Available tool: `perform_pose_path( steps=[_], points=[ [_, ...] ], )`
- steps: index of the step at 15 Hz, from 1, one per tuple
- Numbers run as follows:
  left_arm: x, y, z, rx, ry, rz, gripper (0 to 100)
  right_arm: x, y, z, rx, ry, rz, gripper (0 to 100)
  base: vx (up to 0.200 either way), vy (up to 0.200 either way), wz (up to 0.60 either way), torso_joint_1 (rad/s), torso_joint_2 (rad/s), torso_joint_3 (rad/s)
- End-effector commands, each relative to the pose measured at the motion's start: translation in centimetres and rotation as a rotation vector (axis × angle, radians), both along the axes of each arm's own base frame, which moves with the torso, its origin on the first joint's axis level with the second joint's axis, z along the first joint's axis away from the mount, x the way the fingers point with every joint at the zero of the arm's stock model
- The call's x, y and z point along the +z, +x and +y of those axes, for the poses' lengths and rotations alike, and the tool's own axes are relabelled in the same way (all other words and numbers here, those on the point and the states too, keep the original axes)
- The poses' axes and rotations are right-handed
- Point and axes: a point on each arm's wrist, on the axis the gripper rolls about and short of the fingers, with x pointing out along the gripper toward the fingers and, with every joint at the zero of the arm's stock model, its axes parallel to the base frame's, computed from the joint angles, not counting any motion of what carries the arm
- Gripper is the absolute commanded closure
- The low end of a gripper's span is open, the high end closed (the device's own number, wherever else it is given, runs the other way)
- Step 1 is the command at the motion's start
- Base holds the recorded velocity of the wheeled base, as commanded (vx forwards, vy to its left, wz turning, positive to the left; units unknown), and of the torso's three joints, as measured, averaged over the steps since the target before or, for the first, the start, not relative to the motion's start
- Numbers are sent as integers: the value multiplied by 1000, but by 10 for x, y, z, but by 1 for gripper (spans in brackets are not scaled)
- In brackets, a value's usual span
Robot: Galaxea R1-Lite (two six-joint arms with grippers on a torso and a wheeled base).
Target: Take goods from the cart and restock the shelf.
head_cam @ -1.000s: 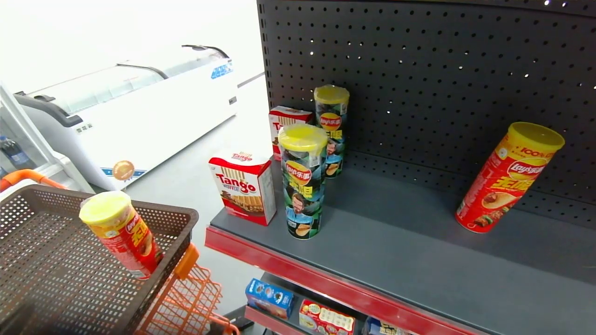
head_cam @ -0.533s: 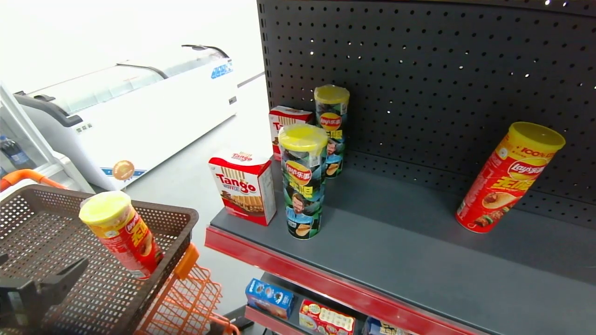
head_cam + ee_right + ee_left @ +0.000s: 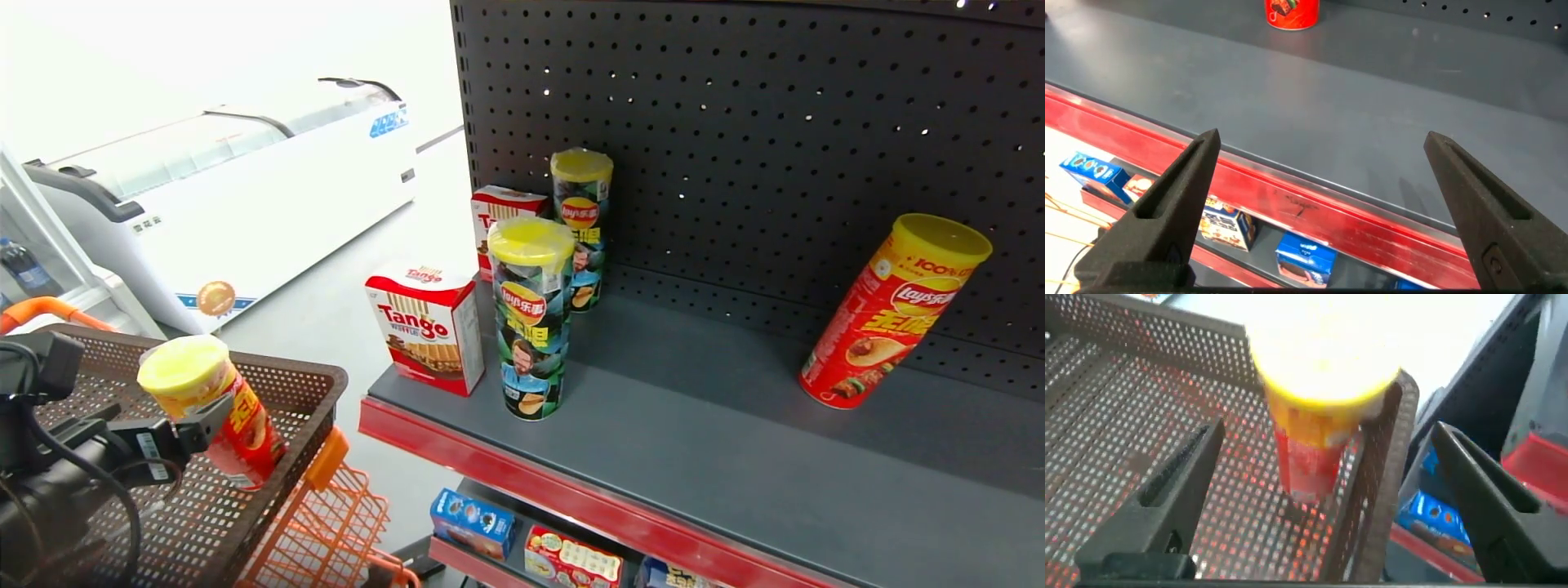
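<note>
- Since a second ago my left arm has come down and across into the cart basket, and my left gripper (image 3: 198, 420) now has its jaws spread wide, one on each side of the red chip can (image 3: 247, 426), not yet closed on it.
- Largest before me is the shelf (image 3: 694, 441). Its deck is bare from the front green can (image 3: 531, 318) across to the red can (image 3: 890, 310) that stands clear of the pegboard (image 3: 735, 122). I judge that stretch the best room for a set-down.
- Along the deck's front runs a red lip (image 3: 522, 478). Any carried can must pass above it.
- My right gripper (image 3: 1323, 140) hangs over the deck's front edge, jaws spread wide and holding nothing.
- Next is the brown basket (image 3: 314, 392). Near its wall nearest the shelf is the chip can, which stands on its base in that corner, lid uppermost.
- I expect the can to be light: a stiff cardboard tube, glossy and so a little slippery, with walls that dent under a hard squeeze.
- Mid-body looks the place to grip, below the lid, then lifting straight clear of the basket wall.
</note>
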Motion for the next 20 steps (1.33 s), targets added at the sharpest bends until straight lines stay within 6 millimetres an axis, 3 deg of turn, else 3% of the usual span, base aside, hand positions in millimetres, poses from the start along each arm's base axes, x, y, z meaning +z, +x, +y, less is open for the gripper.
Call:
perform_pose_path(
  steps=[1,11,16,17,20],
  points=[
    [-27,22,9,23,17,88,0,0,0,0,1,0,1,0,0,0,0,0,0,0],
    [-61,53,24,61,34,136,0,0,0,0,1,0,1,0,0,0,0,0,0,0],
    [-57,83,20,26,49,43,0,0,0,0,1,0,1,0,0,0,0,0,0,0],
    [-57,89,19,17,52,27,100,0,0,0,1,0,1,0,0,0,0,0,0,0],
    [-54,99,15,2,60,-7,100,0,0,0,1,0,1,0,0,0,0,0,0,0]
  ],
)
